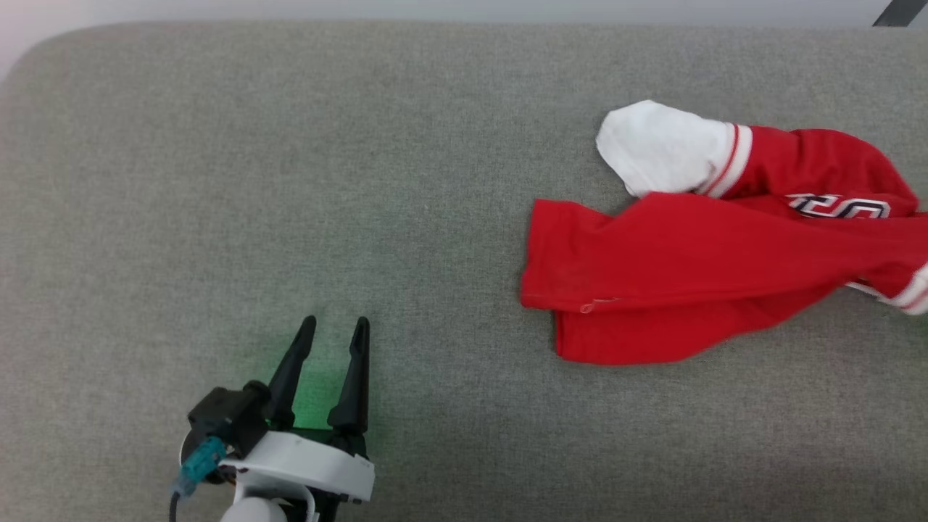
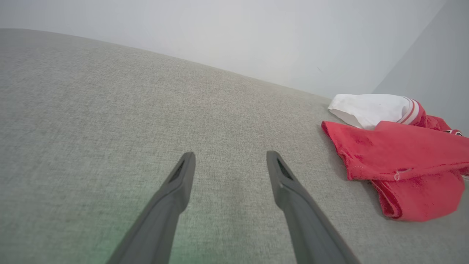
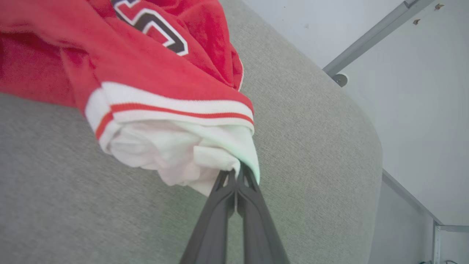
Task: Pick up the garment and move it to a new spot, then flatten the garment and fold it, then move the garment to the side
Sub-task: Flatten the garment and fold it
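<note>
The garment [image 1: 696, 268], a bright red jersey with white panels and striped trim, lies crumpled on the right of the grey cushioned surface [image 1: 290, 181]. Its black-and-white numerals [image 1: 841, 206] peek out near the right edge. In the right wrist view my right gripper [image 3: 236, 172] is shut on the white sleeve end of the garment [image 3: 176, 110], the fabric bunched at its tips. My left gripper [image 1: 335, 325] stands open at the lower left, well clear of the garment [image 2: 399, 154], with nothing between its fingers [image 2: 179, 183].
The grey surface's rounded far edge [image 1: 217, 29] meets a pale wall. In the right wrist view its right edge [image 3: 373, 146] drops off beside a metal frame bar [image 3: 366, 36].
</note>
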{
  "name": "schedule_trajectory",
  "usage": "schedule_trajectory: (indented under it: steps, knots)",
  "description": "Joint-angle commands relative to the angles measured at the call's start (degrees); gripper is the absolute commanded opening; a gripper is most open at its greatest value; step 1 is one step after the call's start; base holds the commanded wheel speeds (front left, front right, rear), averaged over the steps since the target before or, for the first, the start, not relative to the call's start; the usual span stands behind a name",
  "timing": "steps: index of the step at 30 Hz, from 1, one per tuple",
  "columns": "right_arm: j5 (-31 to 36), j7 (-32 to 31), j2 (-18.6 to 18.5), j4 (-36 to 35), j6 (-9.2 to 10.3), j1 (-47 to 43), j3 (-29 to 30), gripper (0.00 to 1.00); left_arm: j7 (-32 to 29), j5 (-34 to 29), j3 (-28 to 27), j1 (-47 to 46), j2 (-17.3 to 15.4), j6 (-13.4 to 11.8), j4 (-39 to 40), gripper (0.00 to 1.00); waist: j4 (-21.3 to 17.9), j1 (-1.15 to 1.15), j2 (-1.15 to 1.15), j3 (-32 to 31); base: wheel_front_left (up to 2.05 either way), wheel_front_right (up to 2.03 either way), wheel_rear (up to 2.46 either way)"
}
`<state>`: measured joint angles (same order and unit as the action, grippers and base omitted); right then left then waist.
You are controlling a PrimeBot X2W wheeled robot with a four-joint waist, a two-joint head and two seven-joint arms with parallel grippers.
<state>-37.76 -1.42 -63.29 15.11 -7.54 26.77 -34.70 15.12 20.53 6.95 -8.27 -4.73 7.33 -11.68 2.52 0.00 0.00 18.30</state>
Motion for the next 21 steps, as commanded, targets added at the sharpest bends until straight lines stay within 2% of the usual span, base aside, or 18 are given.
schedule_trajectory:
  steps: [1,10,13,18,19,20,21]
  knots:
    - [1.0,0.3,0.3,1.0,0.1,-0.7,1.1,0.0,0.0,-0.1,0.1,-0.7,-0.4,0.2,0.0,1.0,-0.1,0.0,0.0,0.5,0.0,0.0,0.0]
    - [4.0,1.4,2.1,13.2,0.1,-5.1,4.9,0.0,0.0,0.2,1.2,-2.6,-1.4,0.2,-0.2,1.0,1.2,0.0,0.0,2.3,0.0,0.0,0.0]
    - [4.0,2.2,3.9,16.4,0.1,-6.2,5.5,0.0,0.0,0.6,1.7,-2.8,-1.7,0.2,-0.3,1.0,0.8,0.0,0.0,2.5,0.0,0.0,0.0]
    - [5.5,5.1,8.0,19.5,0.1,-4.5,6.6,0.0,0.0,1.4,3.0,-5.1,-4.4,0.2,0.0,1.0,-1.6,0.0,0.0,2.3,0.0,0.0,0.0]
    - [5.8,6.1,9.0,20.3,0.1,-3.9,7.4,0.17,0.0,1.6,3.5,-5.8,-5.1,0.2,-0.1,1.0,-2.2,0.0,0.0,2.1,0.0,0.0,0.0]
    - [6.0,7.3,10.0,21.3,0.1,-3.4,8.4,0.44,0.0,1.7,4.3,-6.7,-6.0,0.2,-0.1,1.0,-2.8,0.0,0.0,2.0,0.0,0.0,0.0]
    - [6.1,8.7,11.2,22.6,0.1,-3.0,9.7,1.0,0.0,1.8,5.4,-7.7,-7.0,0.2,-0.2,1.0,-3.3,0.0,0.0,1.7,0.0,0.0,0.0]
